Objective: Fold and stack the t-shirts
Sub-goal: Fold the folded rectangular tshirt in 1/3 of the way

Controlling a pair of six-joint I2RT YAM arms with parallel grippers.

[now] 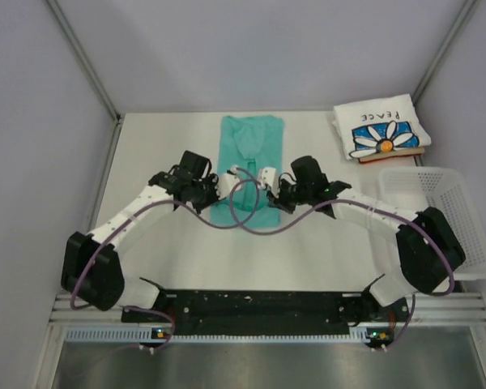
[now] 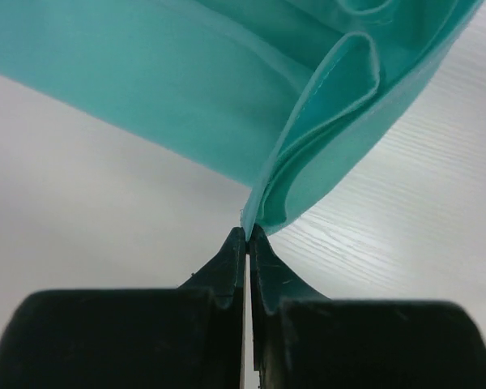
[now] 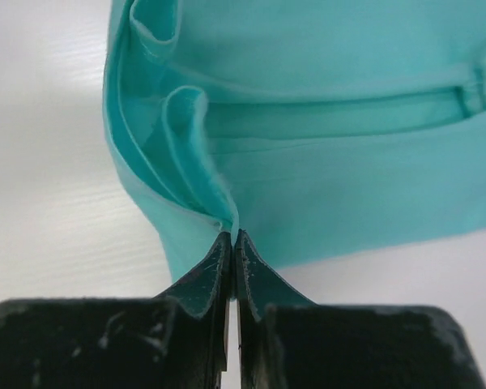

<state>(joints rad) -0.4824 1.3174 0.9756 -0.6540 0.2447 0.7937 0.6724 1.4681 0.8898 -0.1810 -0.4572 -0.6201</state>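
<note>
The teal-green t-shirt (image 1: 249, 150) lies as a long narrow strip in the middle of the table, its near end lifted. My left gripper (image 1: 224, 183) is shut on the shirt's near left corner; the wrist view shows the pinched hem (image 2: 263, 212) at the fingertips (image 2: 249, 232). My right gripper (image 1: 267, 180) is shut on the near right corner, with folded cloth (image 3: 219, 207) held at its fingertips (image 3: 232, 235). The white daisy "PEACE" t-shirt (image 1: 381, 130) lies folded at the back right, away from both grippers.
A white plastic mesh basket (image 1: 445, 219) stands at the right edge, beside the right arm. Purple cables (image 1: 251, 215) loop from both wrists over the shirt's near end. Grey walls close the back and sides.
</note>
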